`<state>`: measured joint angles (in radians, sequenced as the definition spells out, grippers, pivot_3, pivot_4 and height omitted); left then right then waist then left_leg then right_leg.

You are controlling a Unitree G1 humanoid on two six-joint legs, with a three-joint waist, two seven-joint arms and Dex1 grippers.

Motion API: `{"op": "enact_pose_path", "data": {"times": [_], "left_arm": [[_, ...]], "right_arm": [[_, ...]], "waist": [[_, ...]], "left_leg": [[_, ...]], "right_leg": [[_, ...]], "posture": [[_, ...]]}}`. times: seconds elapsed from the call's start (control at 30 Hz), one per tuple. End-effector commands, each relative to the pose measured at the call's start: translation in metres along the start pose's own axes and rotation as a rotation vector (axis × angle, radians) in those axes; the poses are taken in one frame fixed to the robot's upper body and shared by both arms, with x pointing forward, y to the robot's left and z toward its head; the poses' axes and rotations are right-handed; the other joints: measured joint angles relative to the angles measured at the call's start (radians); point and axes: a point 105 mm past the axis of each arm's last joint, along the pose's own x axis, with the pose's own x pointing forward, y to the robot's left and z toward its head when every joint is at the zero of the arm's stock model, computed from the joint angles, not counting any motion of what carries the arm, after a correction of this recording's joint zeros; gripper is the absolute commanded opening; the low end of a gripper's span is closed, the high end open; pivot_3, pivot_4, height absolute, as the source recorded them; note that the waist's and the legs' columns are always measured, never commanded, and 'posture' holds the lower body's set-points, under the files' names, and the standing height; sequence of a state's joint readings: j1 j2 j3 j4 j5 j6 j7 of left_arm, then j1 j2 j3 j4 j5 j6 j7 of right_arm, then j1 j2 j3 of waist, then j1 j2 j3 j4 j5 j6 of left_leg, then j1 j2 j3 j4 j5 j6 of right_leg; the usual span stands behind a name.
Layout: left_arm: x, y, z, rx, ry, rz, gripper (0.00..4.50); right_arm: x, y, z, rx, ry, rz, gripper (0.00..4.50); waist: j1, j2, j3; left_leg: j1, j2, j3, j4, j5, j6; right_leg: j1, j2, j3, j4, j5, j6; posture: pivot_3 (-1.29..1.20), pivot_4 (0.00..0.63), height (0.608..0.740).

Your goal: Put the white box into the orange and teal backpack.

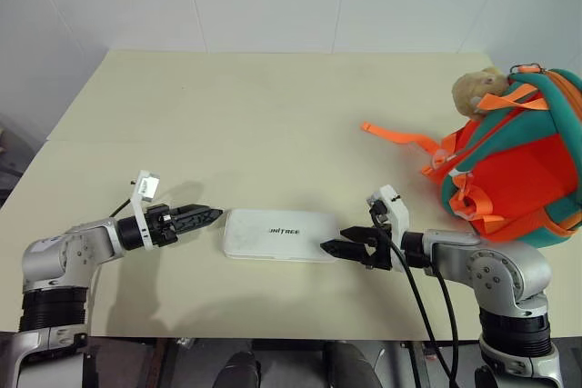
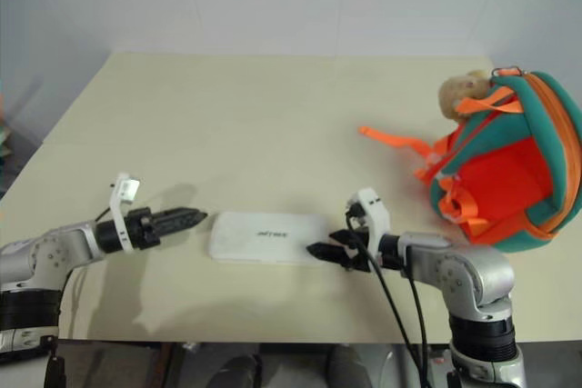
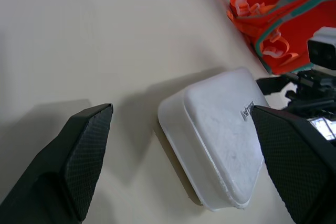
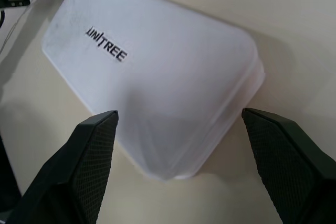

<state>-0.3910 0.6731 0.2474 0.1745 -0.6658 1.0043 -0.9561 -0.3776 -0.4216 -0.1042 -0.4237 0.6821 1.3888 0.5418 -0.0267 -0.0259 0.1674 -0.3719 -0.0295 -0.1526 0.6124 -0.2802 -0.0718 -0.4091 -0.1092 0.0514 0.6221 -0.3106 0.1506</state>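
The table (image 1: 273, 115) fills most of the head view. My backpack (image 1: 518, 170) lies at right, opening toward centre. The box (image 1: 280, 234) lies flat at lower centre, well apart from the backpack. My left gripper (image 1: 211, 216) and right gripper (image 1: 333, 248) flank the box's ends, jaws released, grasping nothing.

You're looking at a white box (image 1: 281, 233) with dark lettering, an orange and teal backpack (image 1: 518, 161), and a beige table (image 1: 255, 124).
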Motion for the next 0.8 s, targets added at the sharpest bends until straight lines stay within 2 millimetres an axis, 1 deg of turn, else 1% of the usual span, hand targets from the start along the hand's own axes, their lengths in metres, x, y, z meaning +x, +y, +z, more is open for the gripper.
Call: {"op": "enact_pose_path", "data": {"times": [0.03, 0.2, 0.33, 0.5, 0.67, 0.8], "left_arm": [[0.006, -0.009, 0.008, 0.015, -0.012, -0.055, 4.47], [0.014, -0.014, 0.001, -0.022, 0.024, -0.102, 4.47], [0.015, -0.021, -0.009, -0.064, 0.085, -0.140, 4.47], [0.007, -0.021, -0.017, -0.096, 0.140, -0.125, 4.47], [-0.001, -0.020, -0.019, -0.120, 0.156, -0.104, 4.47], [-0.007, -0.020, -0.018, -0.163, 0.138, -0.097, 4.47]], "right_arm": [[0.000, 0.003, 0.009, -0.035, -0.032, 0.005, 4.50], [-0.002, 0.001, 0.010, -0.049, -0.032, -0.008, 4.50], [-0.003, 0.001, 0.010, -0.054, -0.033, -0.012, 4.50], [-0.002, 0.001, 0.011, -0.060, -0.034, -0.017, 4.50], [-0.002, 0.001, 0.009, -0.064, -0.029, -0.016, 4.50], [0.000, 0.001, 0.010, -0.064, -0.028, -0.016, 4.50]], "waist": [[0.000, 0.000, 0.000], [-0.001, 0.000, 0.000], [-0.001, 0.000, 0.000], [-0.001, 0.000, 0.000], [-0.001, 0.000, 0.000], [-0.001, 0.000, 0.000]], "left_leg": [[0.000, 0.000, 0.000, 0.000, 0.000, 0.000], [0.000, 0.000, 0.000, 0.000, 0.000, 0.000], [0.000, 0.000, 0.000, 0.000, 0.000, 0.000], [0.000, 0.000, 0.000, 0.000, 0.000, 0.000], [0.000, 0.000, 0.000, 0.000, 0.000, 0.000], [0.000, 0.000, 0.000, 0.000, 0.000, 0.000]], "right_leg": [[0.000, 0.000, 0.000, 0.000, 0.000, 0.000], [0.000, 0.000, 0.000, 0.000, 0.000, 0.000], [0.000, 0.000, 0.000, 0.000, 0.000, 0.000], [0.000, 0.000, 0.000, 0.000, 0.000, 0.000], [0.000, 0.000, 0.000, 0.000, 0.000, 0.000], [0.000, 0.000, 0.000, 0.000, 0.000, 0.000]], "posture": [[0.00, 0.150, 0.740], [0.00, 0.150, 0.740], [0.00, 0.150, 0.740], [0.00, 0.150, 0.740], [0.00, 0.150, 0.740], [0.00, 0.150, 0.740]]}}
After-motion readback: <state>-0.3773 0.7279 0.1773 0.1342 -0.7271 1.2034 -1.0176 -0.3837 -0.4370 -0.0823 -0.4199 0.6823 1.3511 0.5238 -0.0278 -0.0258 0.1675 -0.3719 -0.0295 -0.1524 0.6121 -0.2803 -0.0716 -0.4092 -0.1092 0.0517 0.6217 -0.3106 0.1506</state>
